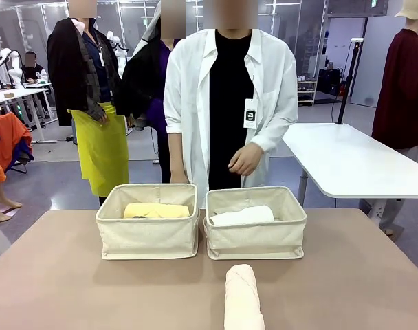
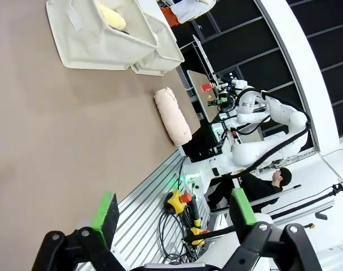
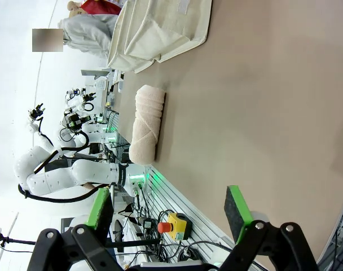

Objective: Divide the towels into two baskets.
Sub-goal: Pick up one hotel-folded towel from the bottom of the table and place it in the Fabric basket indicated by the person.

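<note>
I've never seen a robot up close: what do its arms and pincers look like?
The left pincer and the right pincer are both black jointed linkages with round silver pivot bolts. Each ends in two flat fingers tipped with bright green pads. The left arm is glossy white with smooth, rounded segments.

Both look alike here, the left gripper point(image 2: 174, 209) and the right gripper point(image 3: 168, 206) each showing black linked fingers point(image 2: 70, 249), silver pivot screws and bright green pads point(image 2: 108, 212), and the person point(image 1: 229, 96) wears an open white shirt over black with a white badge point(image 1: 250, 113) clipped on.
</note>
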Tool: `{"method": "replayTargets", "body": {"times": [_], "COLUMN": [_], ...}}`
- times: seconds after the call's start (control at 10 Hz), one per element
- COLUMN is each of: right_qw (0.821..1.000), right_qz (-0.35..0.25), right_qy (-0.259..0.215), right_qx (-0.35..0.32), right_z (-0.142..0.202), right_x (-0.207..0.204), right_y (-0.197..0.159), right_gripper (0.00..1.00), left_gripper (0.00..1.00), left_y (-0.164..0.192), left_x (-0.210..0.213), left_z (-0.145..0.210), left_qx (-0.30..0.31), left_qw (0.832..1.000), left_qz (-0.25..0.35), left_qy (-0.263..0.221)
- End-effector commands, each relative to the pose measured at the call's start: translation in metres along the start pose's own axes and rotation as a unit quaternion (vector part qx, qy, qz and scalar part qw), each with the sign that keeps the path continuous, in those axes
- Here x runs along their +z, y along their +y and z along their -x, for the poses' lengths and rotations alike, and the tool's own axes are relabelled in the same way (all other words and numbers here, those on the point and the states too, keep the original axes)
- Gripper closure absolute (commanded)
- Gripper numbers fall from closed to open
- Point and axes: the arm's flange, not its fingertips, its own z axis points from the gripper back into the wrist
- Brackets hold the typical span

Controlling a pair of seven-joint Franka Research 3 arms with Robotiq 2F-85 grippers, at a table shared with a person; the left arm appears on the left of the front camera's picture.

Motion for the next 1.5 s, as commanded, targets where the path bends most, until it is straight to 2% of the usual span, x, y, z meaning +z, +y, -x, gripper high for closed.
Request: {"method": "replayTargets", "body": {"times": [0.0,0.6,0.8,1.1,1.2,1.3,1.4], "right_qw": [1.0,1.0,0.998,0.989,0.987,0.991,0.982], "right_qz": [0.0,0.0,0.035,0.116,0.126,0.103,0.172], "right_qy": [-0.003,0.0,0.043,0.092,0.091,0.06,0.063], "right_qx": [0.005,0.0,0.0,-0.026,-0.026,-0.052,-0.044], "right_z": [0.002,0.0,-0.032,-0.067,-0.069,-0.069,-0.062], "right_x": [0.0,0.0,-0.034,-0.122,-0.146,-0.17,-0.198], "right_y": [0.003,0.0,0.033,0.068,0.082,0.097,0.109], "right_gripper": [0.0,0.0,0.0,0.0,0.0,0.0,0.0], "left_gripper": [0.0,0.0,0.0,0.0,0.0,0.0,0.0], "left_y": [-0.006,-0.006,-0.006,-0.006,-0.006,-0.006,-0.006], "left_x": [-0.002,-0.002,-0.002,-0.002,-0.002,-0.002,-0.002], "left_z": [0.004,0.004,0.004,0.004,0.004,0.004,0.004], "left_qx": [0.002,0.002,0.002,0.002,0.002,0.002,0.002], "left_qw": [1.0,1.0,1.0,1.0,1.0,1.0,1.0], "left_qz": [0.002,0.002,0.002,0.002,0.002,0.002,0.002], "left_qy": [-0.002,-0.002,-0.002,-0.002,-0.002,-0.002,-0.002]}}
